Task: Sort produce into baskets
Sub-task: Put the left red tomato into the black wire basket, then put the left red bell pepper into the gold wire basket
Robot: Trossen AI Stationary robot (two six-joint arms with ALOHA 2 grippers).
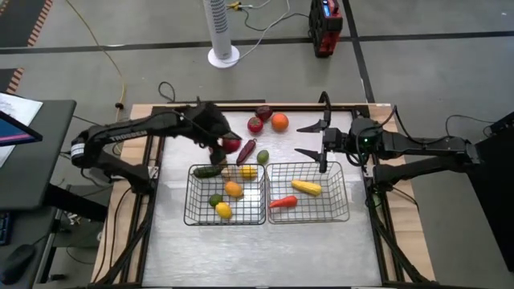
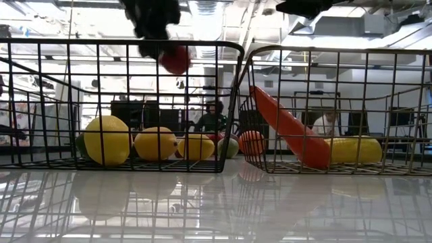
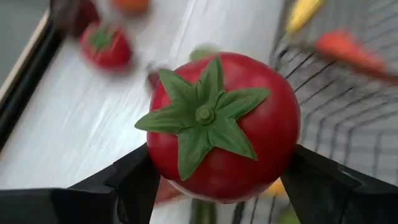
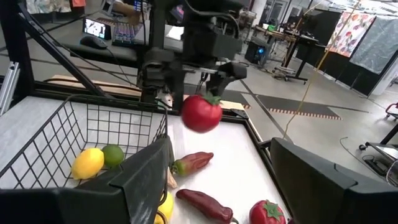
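Note:
My left gripper (image 1: 223,142) is shut on a red toy tomato (image 3: 224,124) in the air by the far rim of the left wire basket (image 1: 193,217); the tomato also shows in the low view (image 2: 175,59) and the right wrist view (image 4: 201,113). That basket holds a green cucumber (image 1: 207,171) and several round yellow, orange and green fruits. The right basket (image 1: 345,213) holds a yellow piece (image 1: 306,187) and an orange carrot (image 1: 283,201). My right gripper (image 1: 313,140) is open and empty over the right basket's far rim. My left gripper pinches the tomato by its two opposite sides (image 3: 158,155), one finger (image 3: 124,183) on each, with the green leafy top (image 3: 202,115) facing back toward the wrist. The fingers come from above, slanting down. The tomato hangs below them, lifted clear of the table and well above the basket's rim.
Loose on the table beyond the baskets lie a long dark purple piece (image 1: 246,152), a small green one (image 1: 262,157), a red one (image 1: 254,124), an orange one (image 1: 279,121) and a dark red one (image 1: 263,112). Bare table lies in front of the baskets.

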